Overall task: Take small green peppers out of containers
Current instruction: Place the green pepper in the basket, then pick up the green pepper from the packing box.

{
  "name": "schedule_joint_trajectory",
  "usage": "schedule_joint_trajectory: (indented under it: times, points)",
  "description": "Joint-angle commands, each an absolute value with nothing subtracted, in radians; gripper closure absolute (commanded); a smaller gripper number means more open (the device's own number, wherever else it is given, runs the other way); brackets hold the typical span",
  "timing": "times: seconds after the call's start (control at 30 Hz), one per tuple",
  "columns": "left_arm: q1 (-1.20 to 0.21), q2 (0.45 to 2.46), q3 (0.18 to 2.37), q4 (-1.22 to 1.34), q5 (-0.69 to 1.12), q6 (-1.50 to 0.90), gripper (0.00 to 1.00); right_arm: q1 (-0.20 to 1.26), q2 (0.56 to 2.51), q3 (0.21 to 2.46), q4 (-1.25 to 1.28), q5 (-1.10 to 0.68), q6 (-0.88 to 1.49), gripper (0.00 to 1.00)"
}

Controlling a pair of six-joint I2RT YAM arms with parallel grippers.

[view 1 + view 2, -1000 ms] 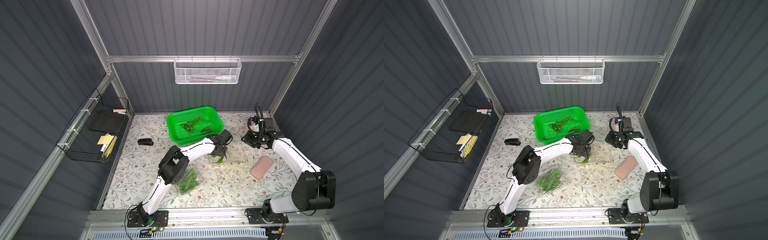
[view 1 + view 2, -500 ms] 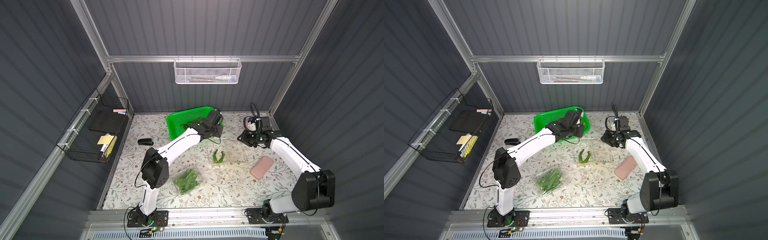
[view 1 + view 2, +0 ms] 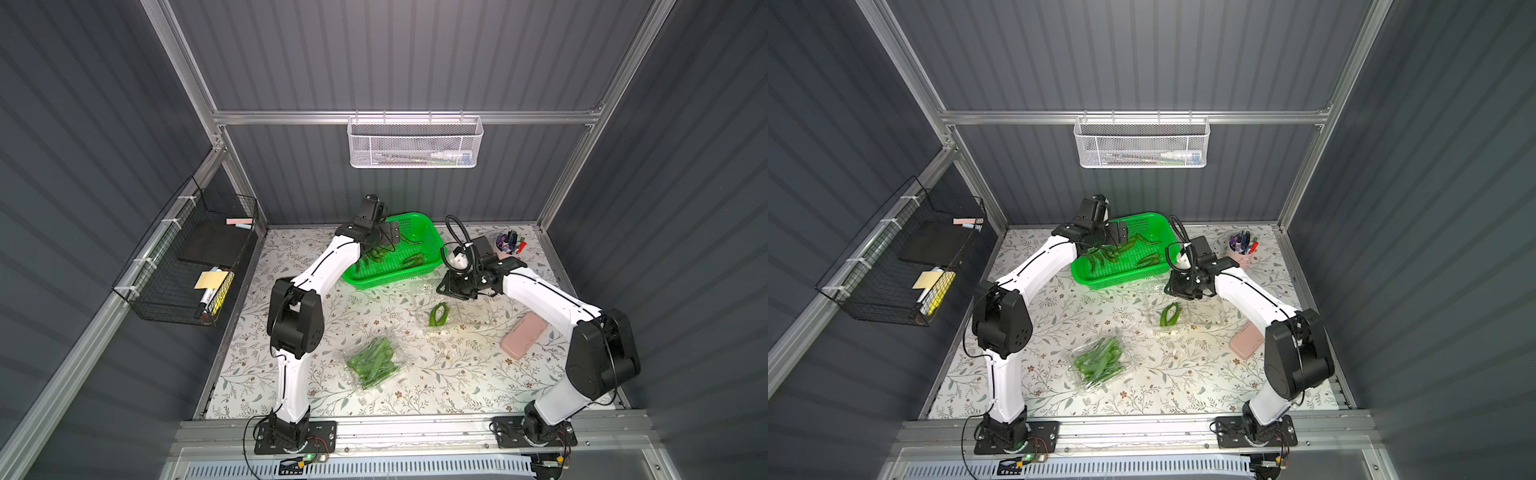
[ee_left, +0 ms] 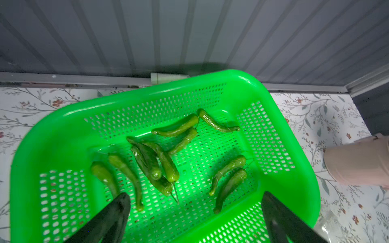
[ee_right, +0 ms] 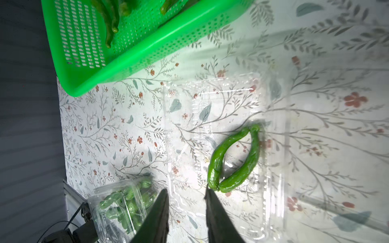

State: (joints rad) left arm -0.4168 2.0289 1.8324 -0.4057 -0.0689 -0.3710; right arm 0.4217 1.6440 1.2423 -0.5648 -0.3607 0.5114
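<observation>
Basket (image 5: 134,52): cut by the frame edge in right wrist view; its peppers (image 5: 111,19) only partly shown.
Cup (image 4: 357,164): cut off in left wrist view.
Closed container (image 5: 124,202): blurred, partly behind right gripper (image 5: 186,192).
Mesh tray (image 3: 413,143): contents too small to tell.
Wall rack (image 3: 174,286): print on items unreadable.

In a top view the basket (image 3: 430,237) sits at the back of the desk (image 3: 457,386), mid-frame, with peppers (image 3: 412,261) in it and the left end effector (image 3: 384,241) over its left part. Just lower right lies the open container (image 3: 469,309) with two peppers (image 3: 438,314) inside and the right end effector (image 3: 442,289) over its upper edge. The full container (image 3: 376,365) lies lower centre, the pen cup (image 3: 509,245) upper right, and the case (image 3: 523,340) right of the open container
</observation>
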Motion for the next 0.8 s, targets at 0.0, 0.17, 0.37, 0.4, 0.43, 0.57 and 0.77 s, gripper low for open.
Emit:
schedule_joint_trajectory:
  times: [0.0,0.17,0.37,0.4,0.43,0.57,0.77]
  points:
    - [-0.428,1.944,1.733,-0.352,-0.054,-0.425,0.01,0.456,1.693,1.240,-0.612,-0.367,0.497,0.68]
    - [-0.465,1.893,1.634,-0.333,-0.080,-0.462,0.01,0.483,1.770,1.238,-0.637,-0.364,0.496,0.68]
    - [-0.480,1.862,1.543,-0.314,-0.105,-0.559,0.01,0.490,1.842,1.255,-0.649,-0.331,0.500,0.68]
    - [-0.480,1.860,1.535,-0.310,-0.107,-0.564,0.01,0.492,1.859,1.266,-0.658,-0.325,0.497,0.68]
    - [-0.480,1.859,1.533,-0.311,-0.113,-0.566,0.01,0.494,1.875,1.276,-0.665,-0.325,0.490,0.68]
    - [-0.480,1.858,1.546,-0.320,-0.125,-0.554,0.01,0.503,1.935,1.313,-0.684,-0.285,0.473,0.68]
    - [-0.480,1.853,1.548,-0.325,-0.130,-0.551,0.01,0.516,1.968,1.329,-0.688,-0.240,0.460,0.70]
